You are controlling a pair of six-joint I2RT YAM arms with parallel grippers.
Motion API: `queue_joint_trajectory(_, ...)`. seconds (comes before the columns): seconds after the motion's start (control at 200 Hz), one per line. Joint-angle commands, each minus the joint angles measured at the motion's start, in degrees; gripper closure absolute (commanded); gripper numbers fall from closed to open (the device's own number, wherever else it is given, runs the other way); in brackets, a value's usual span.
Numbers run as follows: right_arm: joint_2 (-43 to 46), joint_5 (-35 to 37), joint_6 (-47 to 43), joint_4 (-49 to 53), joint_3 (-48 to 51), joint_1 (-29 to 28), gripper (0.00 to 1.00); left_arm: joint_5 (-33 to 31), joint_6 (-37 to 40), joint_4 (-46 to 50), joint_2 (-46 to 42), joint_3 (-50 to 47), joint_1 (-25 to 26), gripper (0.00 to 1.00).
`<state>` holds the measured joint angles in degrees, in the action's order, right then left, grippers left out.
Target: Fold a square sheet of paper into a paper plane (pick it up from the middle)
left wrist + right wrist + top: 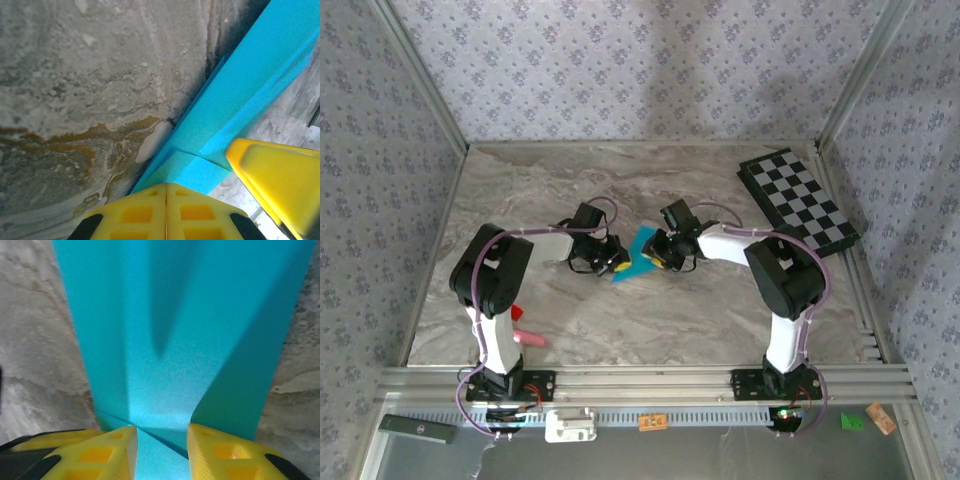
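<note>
The square sheet of paper [638,250] is bright cyan-blue, partly folded, and sits mid-table between my two grippers. In the left wrist view the paper [240,100] runs diagonally up and right, with a folded flap meeting the tips of my left gripper [166,186]. Its jaws are pressed together on the paper's near corner. A shadow shows under the paper's left edge. My right gripper [161,435] is open, its tips straddling a creased part of the paper [175,340]. One of its yellow fingers [280,175] appears beside the paper. From above, the left gripper [613,263] and right gripper [658,252] flank the sheet.
A black-and-white checkered board [798,200] lies at the back right of the marble table [620,180]. Small red and pink objects [525,335] lie near the left arm's base. Patterned walls enclose the table on three sides.
</note>
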<state>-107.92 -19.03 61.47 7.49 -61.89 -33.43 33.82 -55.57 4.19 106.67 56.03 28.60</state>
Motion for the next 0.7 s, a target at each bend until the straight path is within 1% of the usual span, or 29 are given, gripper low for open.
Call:
queue_joint_trajectory(0.0, -1.54, -0.67, -0.98, 6.16, -1.9, 0.09, 0.67, -0.05, 0.53, -0.84, -3.37, 0.13, -0.19, 0.89)
queue_joint_trajectory(0.12, -2.12, -1.06, -1.0, 6.39, -2.18, 0.21, 0.67, -2.4, 0.9, -0.31, -3.11, 0.35, -0.24, 0.83)
queue_joint_trajectory(0.215, -2.21, -1.27, -1.15, 6.47, -2.41, 0.2, 0.67, -2.31, 0.84, -0.15, -1.46, 1.18, -0.22, 0.83)
queue_joint_trajectory(0.47, -0.44, -0.83, -2.95, 5.69, -2.35, 0.29, 0.66, -5.82, -0.05, 1.87, 0.37, 1.36, -0.21, 0.89)
queue_joint_trajectory(0.57, 3.3, 1.71, -3.14, 3.55, -0.19, 0.22, 0.62, -6.4, -1.62, 2.64, 0.71, 0.73, -0.27, 0.92)
queue_joint_trajectory(0.695, 7.1, 5.76, -2.32, 3.87, 2.54, 0.21, 0.56, -5.87, -4.17, 1.59, 1.28, -0.87, -0.34, 0.93)
